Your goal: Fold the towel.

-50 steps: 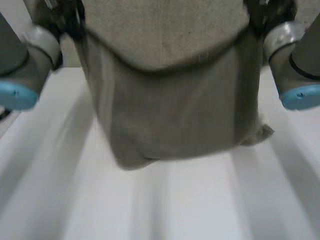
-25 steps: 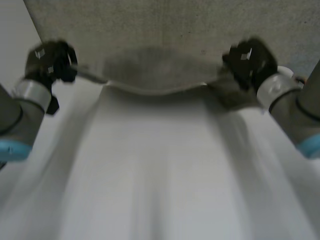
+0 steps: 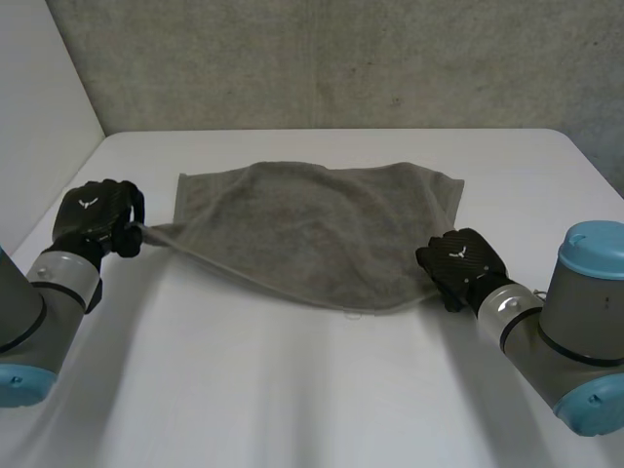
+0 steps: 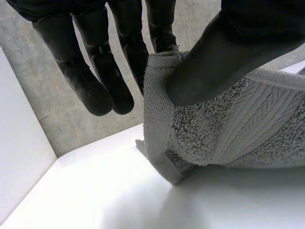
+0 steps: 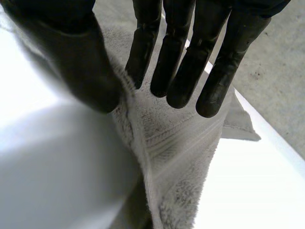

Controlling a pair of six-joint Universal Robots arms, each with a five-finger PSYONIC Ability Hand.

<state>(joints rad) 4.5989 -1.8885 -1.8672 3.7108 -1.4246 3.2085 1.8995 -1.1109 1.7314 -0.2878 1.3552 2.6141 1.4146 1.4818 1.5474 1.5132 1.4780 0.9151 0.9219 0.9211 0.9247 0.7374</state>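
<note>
Nearest the camera in the head view, the left arm and the right arm reached in over the white table, one at each side. Just beyond them, the left hand had the near left corner of the grey towel drawn out to a point, while the right hand sat at the near right corner. From above, the backs of both hands hid the grasp itself.

The wrist views supplied it. On the left, the thumb pressed the hemmed corner against one finger, and the other fingers hung straight, clear of the cloth. On the right, the thumb stood apart from the nearest finger, the hem loose between them, with the remaining fingers extended just above the pile.

Between the two hands the towel's near edge ran in a shallow curve. Farther out the cloth lay spread and lightly rumpled across the middle of the table, its far right corner flat on the surface beyond the right hand's fingertips. Behind the table's back edge rose a grey concrete wall.
</note>
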